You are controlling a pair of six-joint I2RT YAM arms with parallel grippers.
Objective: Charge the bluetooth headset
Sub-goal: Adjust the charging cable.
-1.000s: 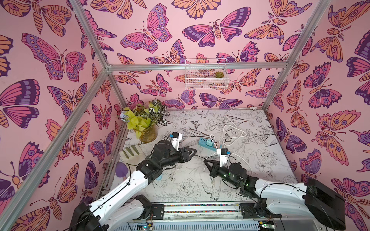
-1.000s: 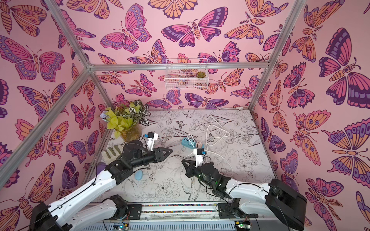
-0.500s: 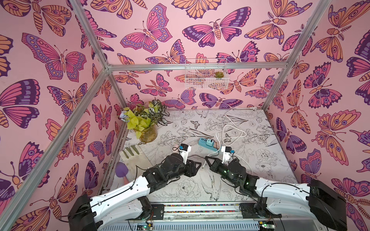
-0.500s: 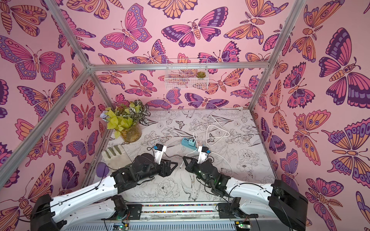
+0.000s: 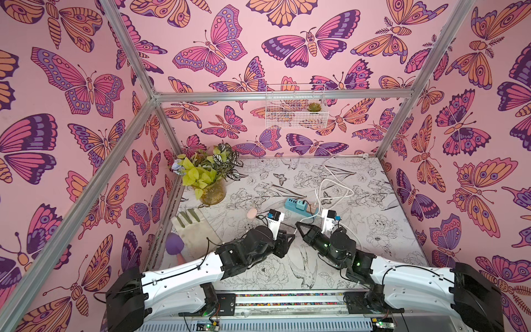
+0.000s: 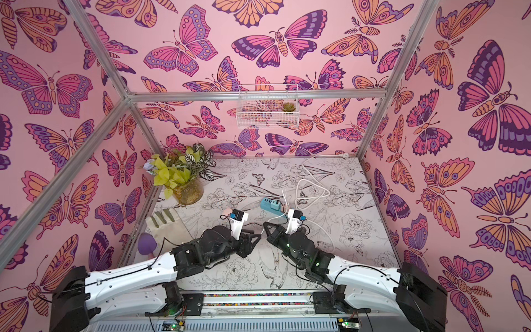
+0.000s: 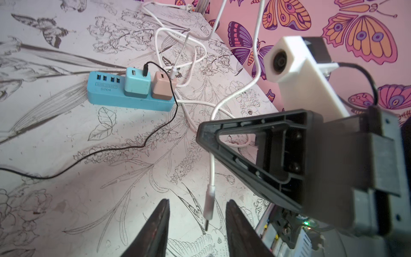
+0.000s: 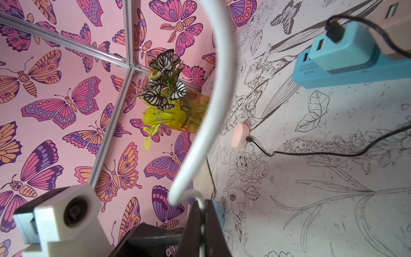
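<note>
Working inside the butterfly-papered pink walls (image 5: pixel 86 86), on a table (image 5: pixel 258 178) printed with line-drawn flowers and birds. Both my arms are reaching in low from the near edge, wrists angling toward each other mid-table.

My right gripper (image 8: pixel 201 203) is clamping the white cable (image 7: pixel 212 169) a short way behind its end, jaws pressed together on it. The plug (image 7: pixel 209 200) is hanging tip-down below the grip. My left gripper (image 7: pixel 198 202) is sitting with its fingers (image 7: pixel 155 233) parted, one on each side of that plug. It's gripping nothing, and I'm seeing a gap on both sides.

The light-blue headset case (image 8: pixel 219 213) is lying on the table beyond my right fingers. Only a sliver is showing, and only in the right wrist view.

Further out, a pink oval case (image 5: pixel 252 213) is lying flat with a black cable (image 8: pixel 311 153) plugged into it. Beyond that, the blue power strip (image 5: pixel 293 204) is carrying a teal adapter (image 7: pixel 135 84), which is taking the black cable, and a beige adapter (image 7: pixel 162 88).

The white cable is looping on toward the back wall. A potted plant (image 5: pixel 211 192) is standing in the far left corner, and a wire basket (image 5: pixel 293 115) is hanging on the back wall.
</note>
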